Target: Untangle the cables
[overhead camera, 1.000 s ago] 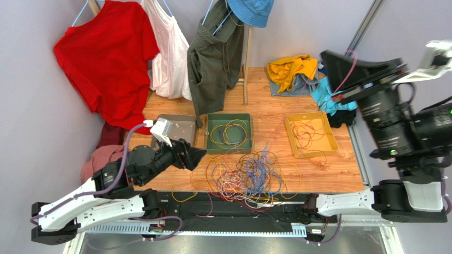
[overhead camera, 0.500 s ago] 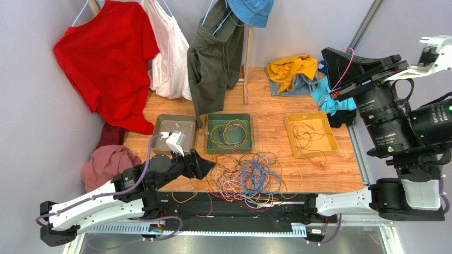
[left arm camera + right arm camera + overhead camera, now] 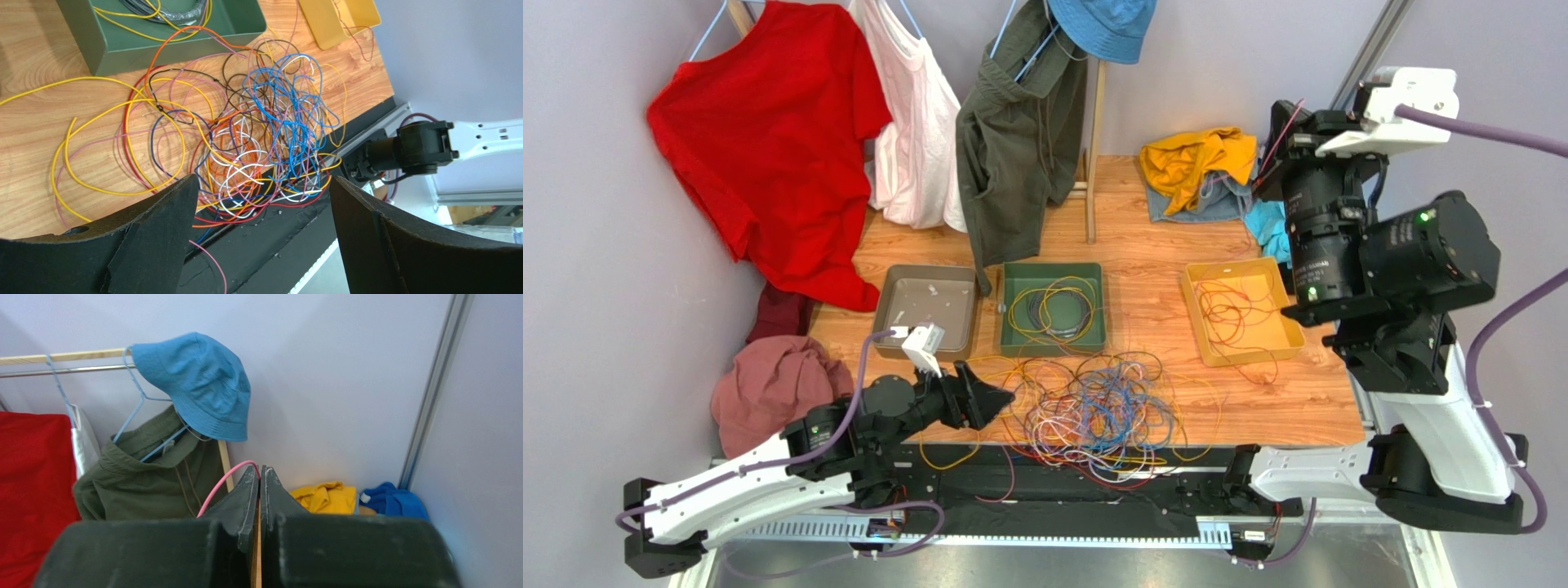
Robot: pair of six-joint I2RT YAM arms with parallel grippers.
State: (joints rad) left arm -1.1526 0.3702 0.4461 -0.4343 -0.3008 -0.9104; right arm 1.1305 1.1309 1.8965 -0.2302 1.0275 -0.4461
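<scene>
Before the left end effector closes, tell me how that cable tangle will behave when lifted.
Probably floppy: the cable tangle lies in slack, curling loops. Likely light, since every strand is thin. A lifted strand would probably drag neighbours along, because the colours interlace densely.

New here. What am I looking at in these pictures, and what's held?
Two robot arms bolted at the near edge of the table; their job is untangling cables. The wide picture looks down from above and behind them; the other two come from a camera on each wrist. On the table: a tangle of coloured cables, a grey tray, a green tray and a yellow tray, the last two holding some cables. Clothes hang behind. The left gripper hovers open by the tangle, holding nothing. The right gripper is raised high, shut on a pink cable.
</scene>
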